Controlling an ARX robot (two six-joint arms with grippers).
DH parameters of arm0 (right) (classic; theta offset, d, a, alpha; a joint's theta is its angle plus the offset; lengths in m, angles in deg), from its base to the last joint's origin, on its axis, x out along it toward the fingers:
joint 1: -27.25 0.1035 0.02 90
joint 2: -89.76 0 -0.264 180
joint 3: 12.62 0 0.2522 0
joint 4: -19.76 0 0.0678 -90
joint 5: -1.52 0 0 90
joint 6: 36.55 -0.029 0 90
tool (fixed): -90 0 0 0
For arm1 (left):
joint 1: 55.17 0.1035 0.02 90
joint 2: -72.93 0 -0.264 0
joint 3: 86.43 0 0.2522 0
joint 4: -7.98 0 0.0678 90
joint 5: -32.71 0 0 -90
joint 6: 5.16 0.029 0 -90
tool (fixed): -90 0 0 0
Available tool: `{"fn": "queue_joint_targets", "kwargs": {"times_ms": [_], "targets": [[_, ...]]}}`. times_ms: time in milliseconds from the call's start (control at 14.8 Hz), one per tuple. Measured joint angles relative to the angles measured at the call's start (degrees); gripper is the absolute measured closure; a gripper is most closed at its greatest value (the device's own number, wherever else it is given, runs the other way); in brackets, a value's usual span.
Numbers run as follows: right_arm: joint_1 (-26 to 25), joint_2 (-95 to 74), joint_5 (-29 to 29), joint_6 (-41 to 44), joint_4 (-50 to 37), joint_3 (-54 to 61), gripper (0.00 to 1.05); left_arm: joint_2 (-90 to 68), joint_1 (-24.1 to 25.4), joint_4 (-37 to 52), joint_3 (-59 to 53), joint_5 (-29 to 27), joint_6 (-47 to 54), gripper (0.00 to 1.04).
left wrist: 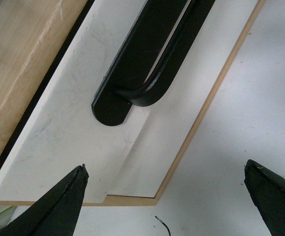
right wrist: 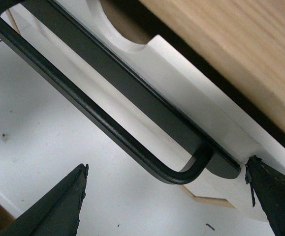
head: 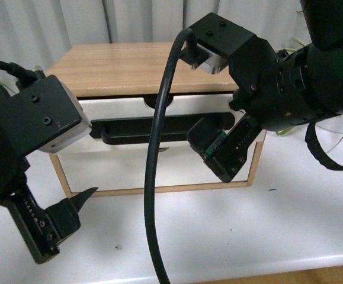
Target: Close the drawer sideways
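Observation:
The drawer (head: 118,109) is the upper white front of a small wood-topped cabinet (head: 118,65), with a wide black bar handle (head: 135,131) and a half-round notch (head: 150,100). It juts slightly out past the plain white front (head: 159,168) below. My left gripper (head: 70,213) is open, low by the cabinet's left front corner, clear of the drawer (left wrist: 68,128); its fingers (left wrist: 58,206) frame the handle's end (left wrist: 132,93). My right gripper (head: 218,148) is open at the handle's right end (right wrist: 191,167), one finger (right wrist: 275,196) against the drawer front's end (right wrist: 196,108).
The cabinet stands on a white table (head: 248,225) whose front edge (head: 278,263) is near. A black cable (head: 150,195) hangs across the drawer front. Plant leaves (head: 289,127) and a curtain are behind. A small black wire scrap (left wrist: 163,225) lies on the table.

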Motion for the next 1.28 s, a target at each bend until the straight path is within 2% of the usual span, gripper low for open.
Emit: {"fn": "queue_joint_targets", "kwargs": {"times_ms": [270, 539, 674, 742, 809, 876, 944, 1011, 1079, 1146, 1281], "targets": [[-0.8, -4.5, -1.1, 0.4, 0.5, -4.6, 0.07, -8.6, 0.3, 1.7, 7.9, -1.9, 0.0, 0.07], [-1.6, -2.8, -2.5, 0.9, 0.2, -2.7, 0.07, -7.0, -0.4, 1.6, 6.4, -2.0, -0.9, 0.07], [-2.7, 2.1, -2.1, 1.3, 0.4, 3.0, 0.07, -1.4, -0.4, 2.2, 1.8, -1.6, -1.8, 0.07], [-3.3, 21.4, 1.3, -2.7, -7.2, 20.0, 0.07, 19.3, 0.8, -2.8, -10.8, -0.2, -8.2, 0.07], [-3.9, 35.5, 7.7, -9.3, -9.4, 31.2, 0.07, 38.2, 5.8, -13.5, -16.2, 2.0, -14.8, 0.07], [-5.1, 44.7, 12.7, -13.7, -8.5, 37.0, 0.07, 50.2, 10.2, -21.5, -18.1, 4.9, -18.6, 0.07], [-5.7, 55.6, 18.4, -19.5, -5.5, 42.2, 0.07, 62.5, 17.1, -30.2, -19.9, 8.8, -22.8, 0.07], [-6.0, 62.5, 21.9, -23.5, -2.9, 45.2, 0.07, 70.1, 22.7, -35.4, -21.2, 13.3, -26.1, 0.07], [-5.0, 71.1, 26.4, -28.5, -1.9, 49.1, 0.07, 77.5, 31.5, -37.4, -23.6, 19.7, -32.3, 0.07], [-4.2, 74.6, 30.2, -30.1, -3.1, 50.5, 0.07, 79.6, 35.8, -37.0, -24.1, 21.9, -37.1, 0.07], [-4.1, 74.3, 31.2, -31.1, -3.1, 50.5, 0.07, 79.5, 35.5, -37.2, -24.1, 22.7, -39.6, 0.07]]}}
